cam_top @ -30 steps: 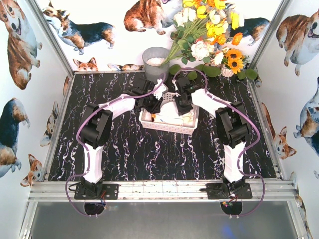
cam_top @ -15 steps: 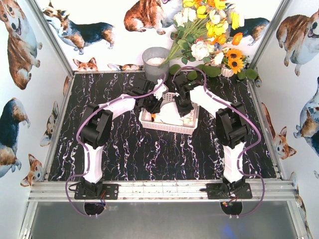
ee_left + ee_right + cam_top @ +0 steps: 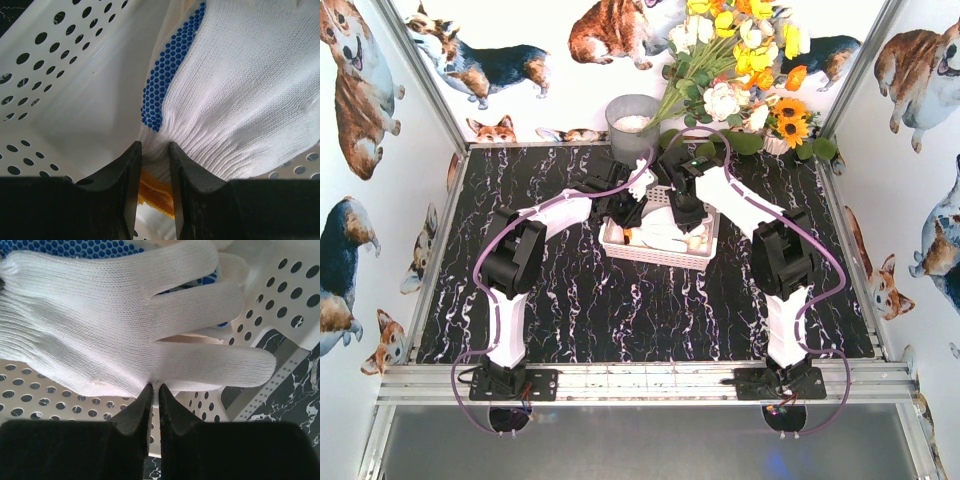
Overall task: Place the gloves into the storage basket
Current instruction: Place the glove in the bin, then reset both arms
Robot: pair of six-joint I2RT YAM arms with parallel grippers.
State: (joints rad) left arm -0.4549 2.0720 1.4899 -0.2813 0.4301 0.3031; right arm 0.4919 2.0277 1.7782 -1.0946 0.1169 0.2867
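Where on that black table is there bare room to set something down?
The widest bare patch of table lies between the left arm and right arm, in front of the basket. Narrower strips run between each arm and its side wall. The back is crowded: bucket, flowers, and the left gripper and right gripper pinching gloves at the basket.

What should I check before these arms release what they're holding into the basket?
1. Left gripper shut on a glove at its cuff: ok.
2. Right gripper shut on a glove's edge: ok.
3. Storage basket lies beneath both grips: ok.
4. Both grippers hold the same glove: cannot tell.
5. Hanging fabric sits inside the basket's rim: cannot tell.
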